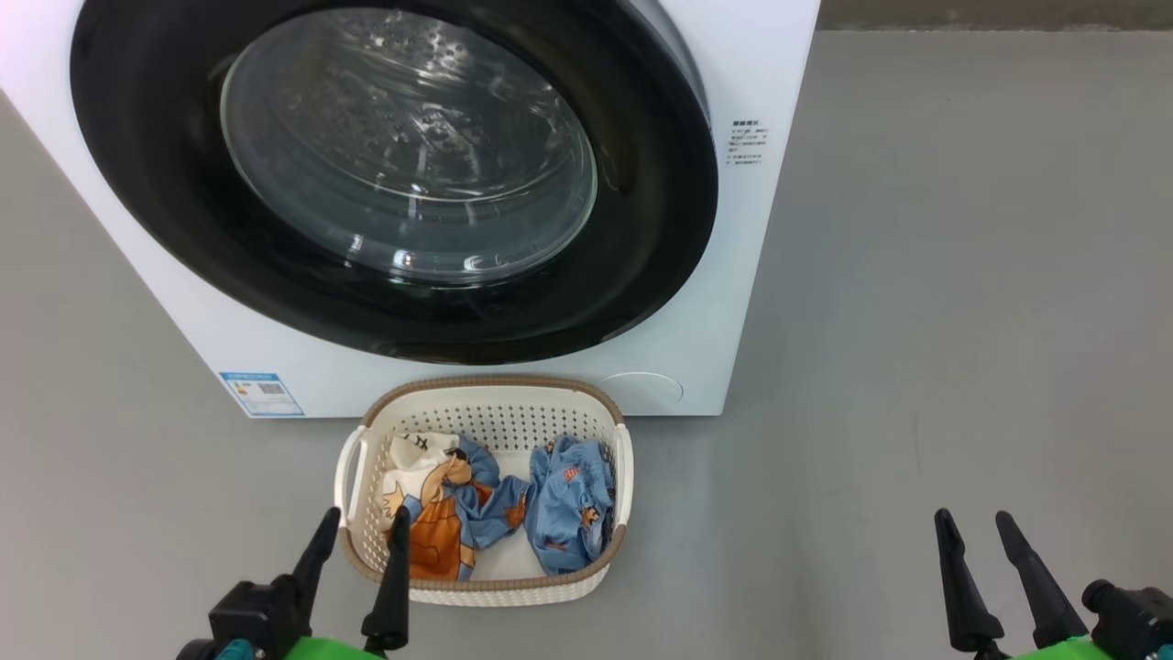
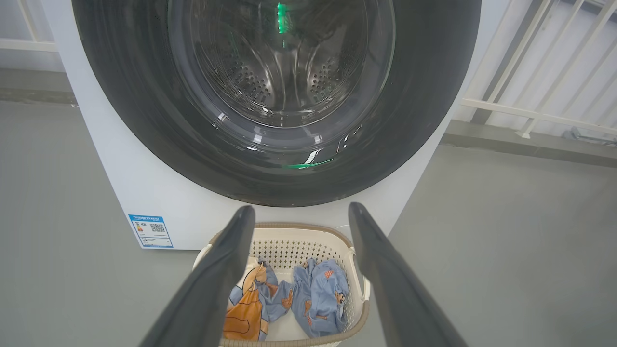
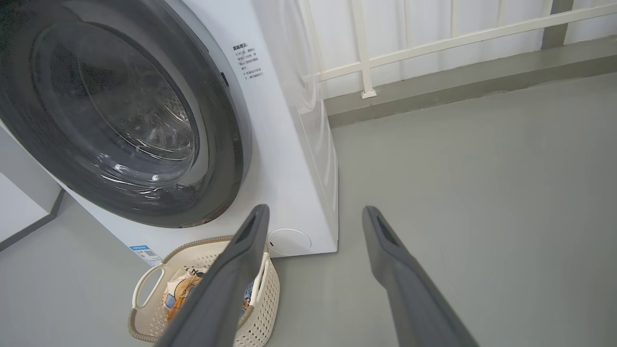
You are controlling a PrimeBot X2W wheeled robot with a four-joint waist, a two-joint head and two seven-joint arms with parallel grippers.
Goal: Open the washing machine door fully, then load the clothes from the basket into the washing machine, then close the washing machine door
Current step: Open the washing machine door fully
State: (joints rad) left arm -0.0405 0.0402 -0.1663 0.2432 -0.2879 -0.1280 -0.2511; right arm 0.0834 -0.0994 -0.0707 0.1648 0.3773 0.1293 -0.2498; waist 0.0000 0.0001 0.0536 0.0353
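Note:
The white washing machine [image 1: 715, 302] stands ahead with its round black-rimmed door [image 1: 156, 183] shut against the front; the same door [image 2: 144, 120] and door [image 3: 226, 159] show in both wrist views. On the floor before it sits the cream basket [image 1: 495, 403], holding the clothes [image 1: 513, 513], light blue with orange prints. My left gripper [image 1: 365, 521] hovers open over the basket's near left corner, nothing between its fingers. My right gripper [image 1: 976, 522] is open above bare floor, well right of the basket [image 3: 144, 289]. The clothes [image 2: 308, 294] lie between my left fingers' sightline.
Grey floor [image 1: 962, 321] stretches to the right of the machine. A blue label [image 1: 261, 394] marks the machine's lower left corner. A white railing [image 3: 434, 43] and a low kerb run behind the machine on the right.

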